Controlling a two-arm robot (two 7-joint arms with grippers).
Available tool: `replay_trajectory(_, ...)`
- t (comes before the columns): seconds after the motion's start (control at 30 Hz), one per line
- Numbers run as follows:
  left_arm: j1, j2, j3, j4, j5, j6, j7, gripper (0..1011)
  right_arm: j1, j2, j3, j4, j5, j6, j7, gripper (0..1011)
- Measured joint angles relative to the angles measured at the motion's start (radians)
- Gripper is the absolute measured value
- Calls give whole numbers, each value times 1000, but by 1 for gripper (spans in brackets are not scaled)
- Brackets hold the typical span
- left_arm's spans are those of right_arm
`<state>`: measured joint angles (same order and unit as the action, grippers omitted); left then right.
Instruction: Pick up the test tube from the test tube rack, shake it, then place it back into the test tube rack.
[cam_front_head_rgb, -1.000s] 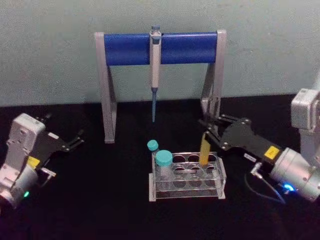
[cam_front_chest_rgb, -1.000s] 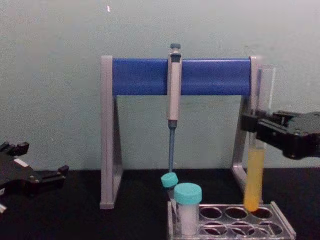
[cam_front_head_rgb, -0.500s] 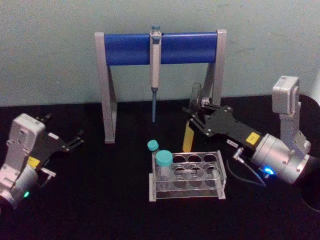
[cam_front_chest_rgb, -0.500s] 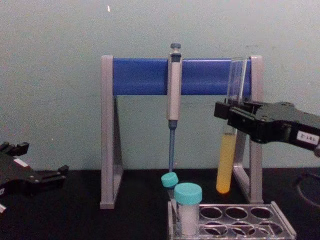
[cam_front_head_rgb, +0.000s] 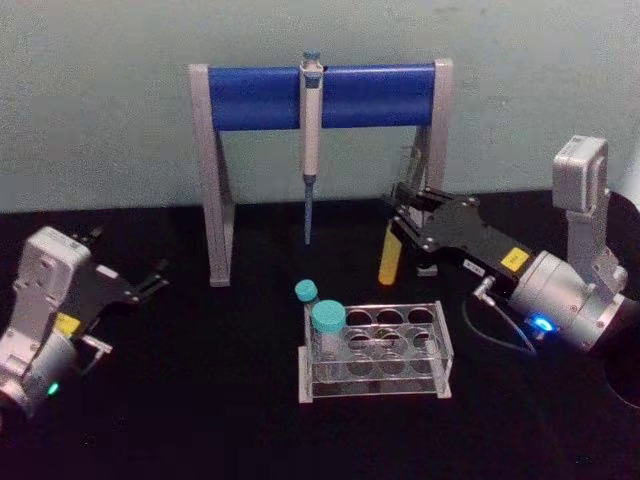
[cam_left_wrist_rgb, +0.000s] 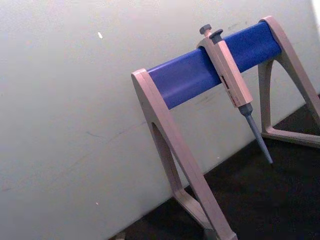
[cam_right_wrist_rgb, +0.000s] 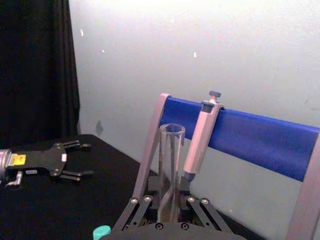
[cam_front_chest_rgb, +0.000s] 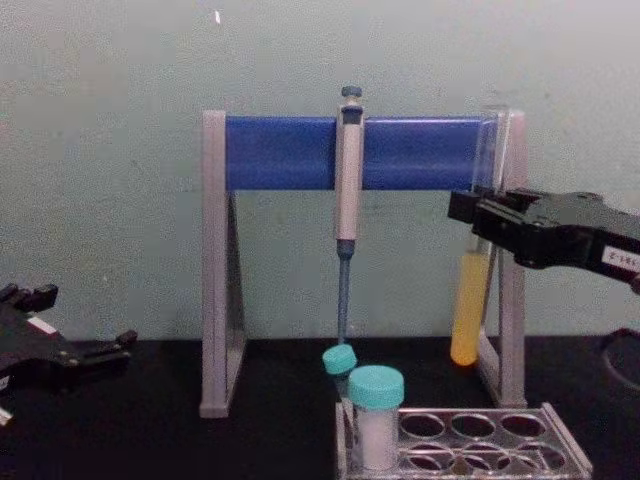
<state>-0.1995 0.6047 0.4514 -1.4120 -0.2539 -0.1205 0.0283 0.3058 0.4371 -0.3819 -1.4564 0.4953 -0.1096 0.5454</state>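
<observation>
Idling at lower left of the head view, jaws spread and empty: left gripper (cam_front_head_rgb: 157, 279). Hanging at upper centre from the grey-and-blue stand (cam_front_head_rgb: 320, 95): a pipette (cam_front_head_rgb: 310, 130). Standing at lower centre: test tube rack (cam_front_head_rgb: 375, 358). Pinching the test tube (cam_front_head_rgb: 390, 256) at centre right, jaws pressed on clear glass above the yellow liquid: right gripper (cam_front_head_rgb: 403, 212). Holding it nearly upright, aloft, above and behind the rack. Judging the return as calling for a move frame-downward, then lowering into an open hole.
</observation>
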Motion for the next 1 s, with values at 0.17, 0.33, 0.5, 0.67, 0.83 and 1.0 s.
replay_trajectory(0.17, 0, 0, 0, 0, 0, 0, 0, 1010, -5, 2, 4, -2, -1, -1, -3, 233)
replay_trajectory(0.33, 0, 0, 0, 0, 0, 0, 0, 1010, -7, 2, 6, -5, -2, -2, -4, 233)
replay_trajectory(0.5, 0, 0, 0, 0, 0, 0, 0, 1010, -9, 2, 7, -9, -2, -2, -4, 233)
replay_trajectory(0.67, 0, 0, 0, 0, 0, 0, 0, 1010, -11, 1, 8, -10, -3, -2, -5, 233)
replay_trajectory(0.83, 0, 0, 0, 0, 0, 0, 0, 1010, -19, 6, 10, -22, -1, 1, -4, 233)
replay_trajectory(1.0, 0, 0, 0, 0, 0, 0, 0, 1010, -39, 18, 13, -48, 9, 10, -1, 232)
